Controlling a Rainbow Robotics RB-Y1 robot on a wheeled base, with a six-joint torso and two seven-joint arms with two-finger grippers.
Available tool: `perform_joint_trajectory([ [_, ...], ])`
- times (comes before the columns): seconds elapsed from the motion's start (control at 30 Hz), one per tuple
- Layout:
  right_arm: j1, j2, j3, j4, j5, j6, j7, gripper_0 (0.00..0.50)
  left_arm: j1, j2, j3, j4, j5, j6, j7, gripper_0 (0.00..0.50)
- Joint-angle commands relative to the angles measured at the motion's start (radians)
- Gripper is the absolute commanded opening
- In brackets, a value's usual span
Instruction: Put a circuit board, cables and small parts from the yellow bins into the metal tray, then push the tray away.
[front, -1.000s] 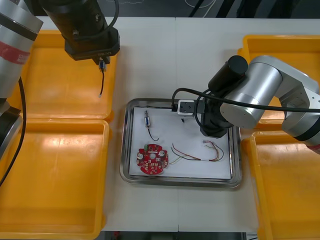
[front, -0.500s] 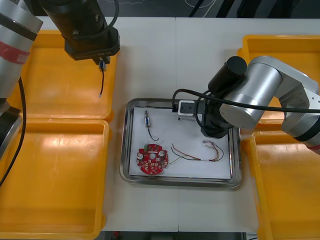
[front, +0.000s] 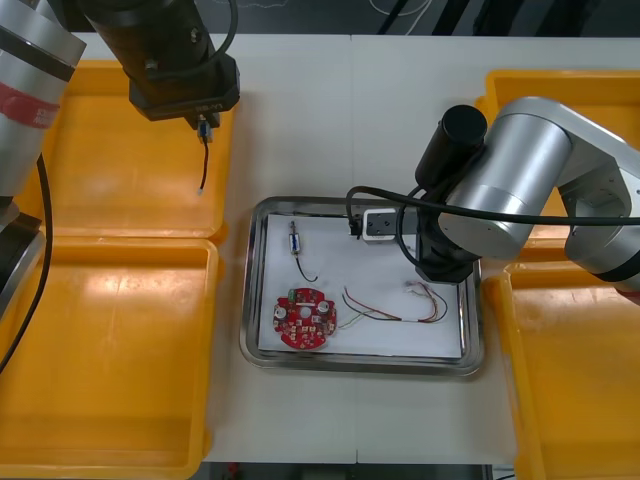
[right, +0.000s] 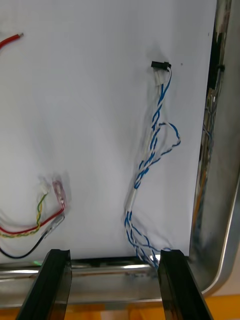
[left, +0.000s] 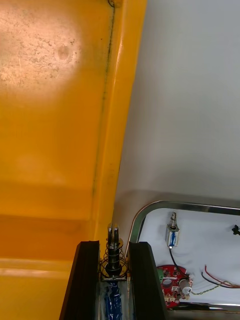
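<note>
On the table (front: 380, 110): four bins (front: 110, 190), one tray (front: 247, 330), one board (front: 306, 319); right gripper (right: 114, 256) gapes empty, left gripper (left: 114, 246) pinches a part (left: 113, 260).

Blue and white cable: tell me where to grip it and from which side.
Best grip the blue and white cable at its tightly twisted middle stretch, from straight above, fingers across its run. It lies flat on the metal tray's white floor beside the wall, so side approaches look blocked. The right hand hangs open over its splayed end.
</note>
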Motion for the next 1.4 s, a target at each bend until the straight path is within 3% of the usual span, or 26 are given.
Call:
perform_joint_trajectory([
  [0.03,-0.062,0.011,-0.076,-0.050,-0.033,0.098,-0.033,0.500,0.000,-0.006,0.026,-0.034,0.003,0.009,-0.046,0.000],
  [0.23,-0.092,0.025,-0.184,-0.057,-0.098,0.247,-0.035,0.500,0.009,-0.020,0.026,-0.041,-0.010,0.009,-0.031,0.000],
  [0.33,-0.105,0.024,-0.214,-0.068,-0.112,0.250,-0.039,0.500,0.031,-0.035,0.026,-0.070,-0.036,0.007,-0.022,0.000],
  [0.5,-0.144,-0.012,-0.245,-0.088,-0.130,0.250,-0.051,0.500,0.068,-0.074,0.025,-0.124,-0.068,0.009,0.001,0.000],
  [0.7,-0.138,-0.093,-0.329,-0.097,-0.207,0.250,-0.073,0.500,0.110,-0.139,0.025,-0.181,-0.114,0.013,0.032,0.000],
  [0.9,-0.078,-0.208,-0.455,-0.097,-0.305,0.250,-0.091,0.500,0.138,-0.239,0.019,-0.193,-0.203,0.021,0.054,0.000],
  [1.1,0.017,-0.285,-0.595,-0.096,-0.332,0.250,-0.105,0.500,0.160,-0.297,-0.046,-0.193,-0.246,0.015,0.075,0.000],
  [1.4,0.231,-0.309,-0.871,-0.086,-0.309,0.250,-0.216,0.500,0.212,-0.324,-0.205,-0.193,-0.271,-0.100,0.164,0.000],
])
